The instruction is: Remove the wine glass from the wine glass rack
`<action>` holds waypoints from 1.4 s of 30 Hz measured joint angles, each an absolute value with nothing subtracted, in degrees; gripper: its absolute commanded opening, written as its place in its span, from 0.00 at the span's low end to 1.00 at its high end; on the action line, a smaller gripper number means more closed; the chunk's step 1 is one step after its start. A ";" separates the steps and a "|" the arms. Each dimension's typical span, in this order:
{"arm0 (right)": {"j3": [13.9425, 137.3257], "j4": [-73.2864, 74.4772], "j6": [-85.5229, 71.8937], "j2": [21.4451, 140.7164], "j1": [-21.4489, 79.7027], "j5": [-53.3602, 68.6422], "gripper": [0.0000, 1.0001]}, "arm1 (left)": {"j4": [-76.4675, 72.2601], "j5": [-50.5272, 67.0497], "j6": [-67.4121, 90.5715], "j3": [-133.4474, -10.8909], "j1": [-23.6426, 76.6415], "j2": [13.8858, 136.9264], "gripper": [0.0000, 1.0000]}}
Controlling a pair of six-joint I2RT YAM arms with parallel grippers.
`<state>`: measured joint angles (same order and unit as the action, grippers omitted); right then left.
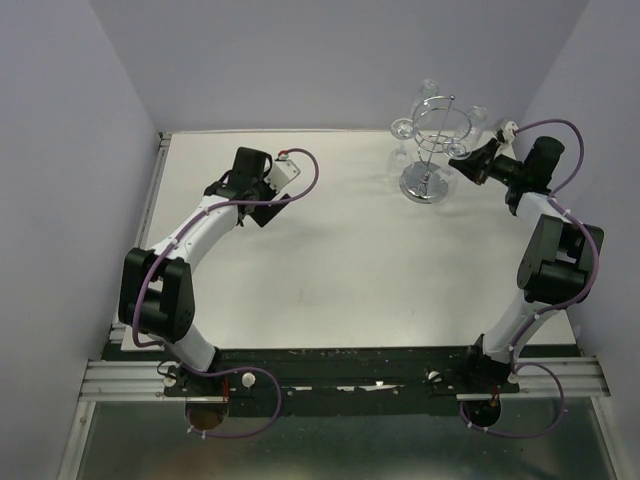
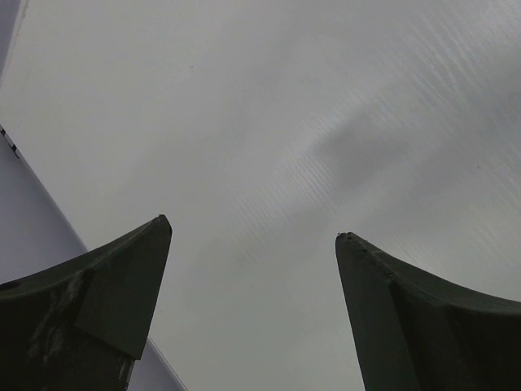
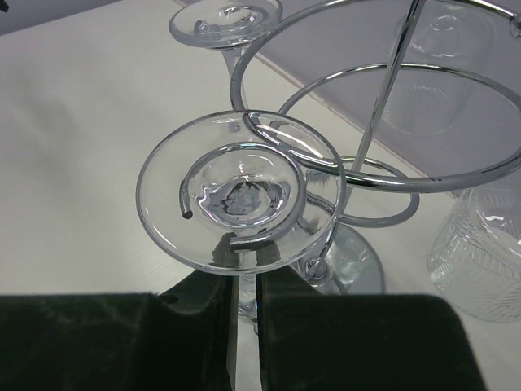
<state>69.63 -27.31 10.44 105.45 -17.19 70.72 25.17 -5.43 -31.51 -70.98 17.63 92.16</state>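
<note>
The right gripper (image 3: pixel 244 281) had its jaws clamped on the wine glass (image 3: pixel 240 199) stem, the left gripper (image 2: pixel 252 236) jaws apart; sliding it off the wine glass rack (image 3: pixel 389 81) probably came next.

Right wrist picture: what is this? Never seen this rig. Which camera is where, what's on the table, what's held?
Two robot arms are bolted to the near edge of a white table. The top picture looks down on both; the other two come from a camera on each wrist, that hand's fingers at the bottom. On the table stands a chrome wine glass rack with glasses hanging upside down. In the right wrist picture the right hand pinches the stem of one wine glass, still hung on its loop. The left hand is open and empty, over the table.
</note>
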 measured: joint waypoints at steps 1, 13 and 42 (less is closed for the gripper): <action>69.32 -27.73 10.17 105.43 -17.19 70.74 0.07 | 25.10 -5.43 -31.62 -70.78 17.72 92.14 0.99; 64.82 -31.81 7.75 102.89 -17.19 69.87 0.02 | 24.88 -5.48 -32.38 -68.31 18.13 89.56 0.99; 66.15 -33.87 3.68 101.30 -17.19 67.18 0.01 | 23.16 -5.50 -34.00 -63.61 18.61 85.14 0.99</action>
